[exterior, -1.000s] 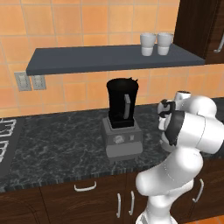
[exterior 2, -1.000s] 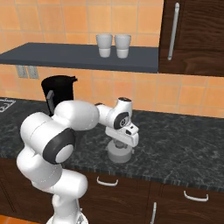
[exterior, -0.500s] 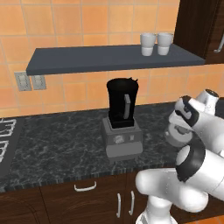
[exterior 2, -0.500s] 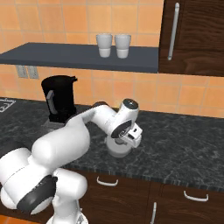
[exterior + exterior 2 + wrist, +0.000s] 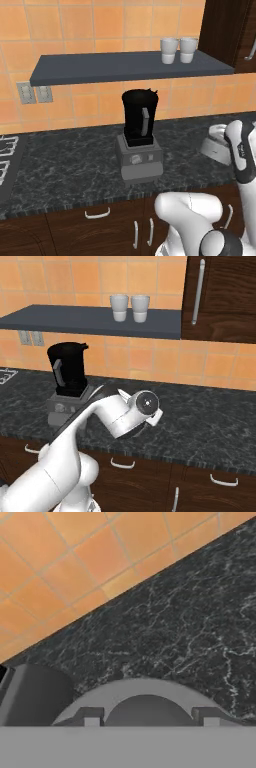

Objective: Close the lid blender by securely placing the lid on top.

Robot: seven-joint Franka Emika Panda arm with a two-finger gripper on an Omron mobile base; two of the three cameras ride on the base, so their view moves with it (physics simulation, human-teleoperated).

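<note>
The lid (image 5: 145, 699) was seen in the hand view just below the hand (image 5: 148, 718), held between the fingers, up off the dark table (image 5: 200, 627). The open blender (image 5: 140, 137) stood well apart, two white cups (image 5: 130, 308) shelved above.

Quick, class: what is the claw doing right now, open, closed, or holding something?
Claw: holding something; its tips sit at either side of the lid.
</note>
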